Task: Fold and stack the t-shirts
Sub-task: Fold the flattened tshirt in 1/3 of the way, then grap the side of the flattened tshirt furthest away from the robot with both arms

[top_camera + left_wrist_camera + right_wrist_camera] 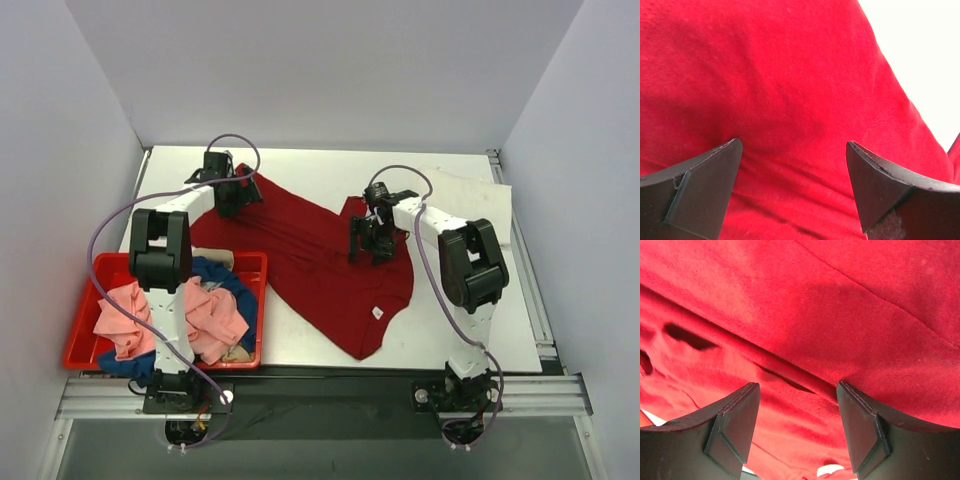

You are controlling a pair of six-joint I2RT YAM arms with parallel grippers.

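A white counter (450,330) fills the floor of a small booth closed in by plain pale walls (320,70) at the left, back and right. A metal rail (330,395) runs along the near edge, where both arms are bolted.

The red shirt (320,270) lies spread and rumpled across the middle of the counter, slanting from the far-left corner towards the middle of the near edge. Its white tag (378,312) sits close to the near end. A white shirt (470,195) lies flat at the far-right corner.

A red bin (252,300) sits at the near-left corner, holding a pink shirt (215,320), a blue shirt (235,285) and a beige shirt (237,352) in a heap.

The left hand (228,200) hangs over the red shirt's far-left end, its fingers spread wide with nothing between them. The right hand (370,240) is low over the shirt's right side, above a crease. Its fingers are partly apart and the gap between them is bare.
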